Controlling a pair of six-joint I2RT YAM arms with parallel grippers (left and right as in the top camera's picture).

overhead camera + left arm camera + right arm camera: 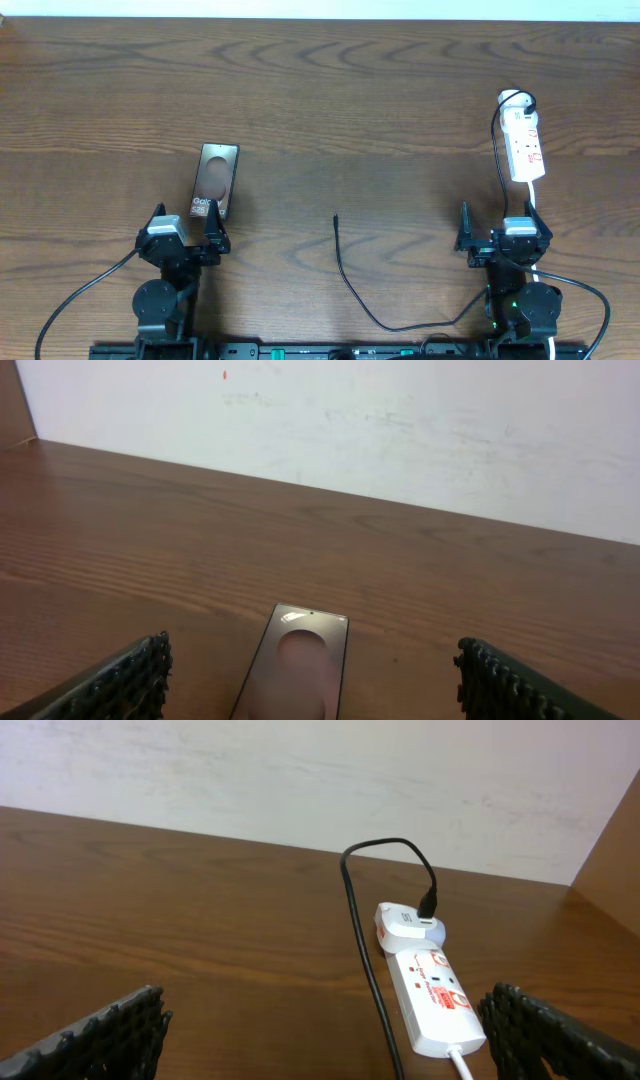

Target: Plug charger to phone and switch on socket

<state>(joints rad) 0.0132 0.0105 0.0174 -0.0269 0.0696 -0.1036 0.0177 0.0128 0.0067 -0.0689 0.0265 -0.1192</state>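
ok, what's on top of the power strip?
A white adapter on the far end of the power strip, black cable plugged into it. The outlet under it is covered.

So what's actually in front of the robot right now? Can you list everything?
phone: one, dark frame and brownish screen, flat on the left, just ahead of the left gripper
charger: one, thin black cable, tip lying free mid-table, apart from the phone
strip: one, white with red marks, on the right, ahead of the right gripper
adapter: one, white, at the strip's far end, a black cable looping out of it
cord: one, white, leaving the strip's near end
table: one, brown wood
wall: white, behind the table
left gripper: one, black fingers, open, empty
right gripper: one, black fingers, open, empty
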